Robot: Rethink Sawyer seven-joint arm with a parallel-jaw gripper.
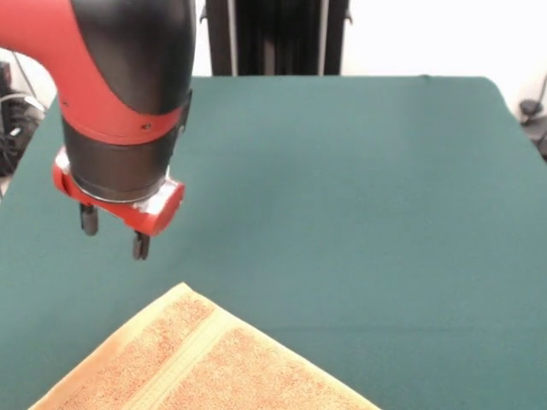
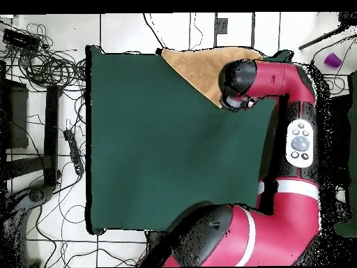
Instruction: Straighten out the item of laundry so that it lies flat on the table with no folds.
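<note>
Broadly, the tabletop [image 1: 359, 188] fills most of the front view, a wide rectangle under plain dark green cloth, smooth and matte, with rounded far corners. Next in size is the arm [image 1: 120, 77], glossy red and black, a thick rounded casing that enters from the upper left of the frame and ends in a round black wrist. The towel [image 1: 205, 363] lies at the bottom left of the front view, one pointed corner aimed up the frame; it runs off the lower edge, so much of it is out of sight there. From above it sits at the top edge of the tabletop, partly hidden by the arm. Its surface is orange-tan, fuzzy and looped, crossed by a paler, smoother woven band. What shows looks flat, though the hidden part may hold folds.

Smallest is the tool [image 1: 114, 232], hanging above bare green cloth just beyond the towel's corner, not touching it. Its two short black fingers [image 1: 140, 247] stand a little apart with nothing between them.

As for risks, the towel sits close to the tabletop's edge, so a pull the wrong way could probably drag it off. Looped pile may snag or bunch under a fingertip, and a pinch that also catches the green cover would likely wrinkle both.
</note>
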